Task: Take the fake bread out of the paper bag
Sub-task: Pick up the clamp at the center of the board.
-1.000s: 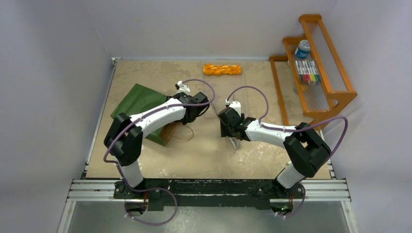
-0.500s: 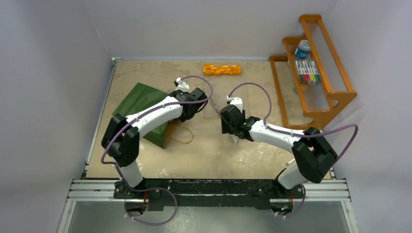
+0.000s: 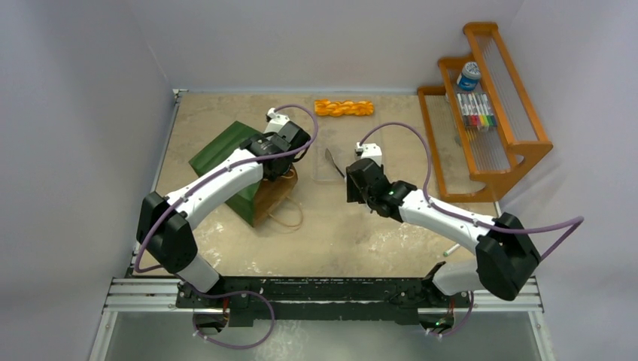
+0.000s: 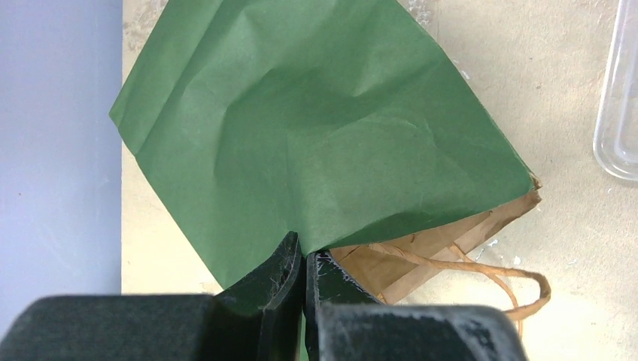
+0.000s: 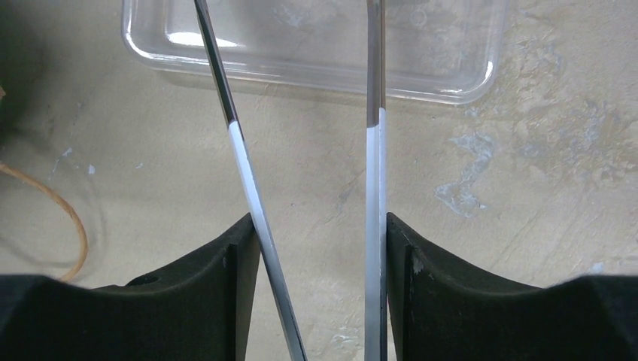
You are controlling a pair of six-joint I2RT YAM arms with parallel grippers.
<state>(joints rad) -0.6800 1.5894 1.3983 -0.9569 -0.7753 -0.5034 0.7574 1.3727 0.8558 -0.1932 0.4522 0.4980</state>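
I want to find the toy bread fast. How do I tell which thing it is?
Find the wooden rack on the right, then look left along the far edge of the table. The fake bread lies there alone. It is a bright orange braided stick, while the paper bag is dark green and much bigger.

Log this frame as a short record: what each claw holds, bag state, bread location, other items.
left claw: shut on the green upper edge of the paper bag, at its mouth
right claw: shut on the tongs, whose arms reach over the clear tray
bag state: lying on the table, kraft inside and cord handles showing
fake bread: one braided piece near the table's far edge; none visible inside the bag
other: wooden rack at right, holding markers and a jar
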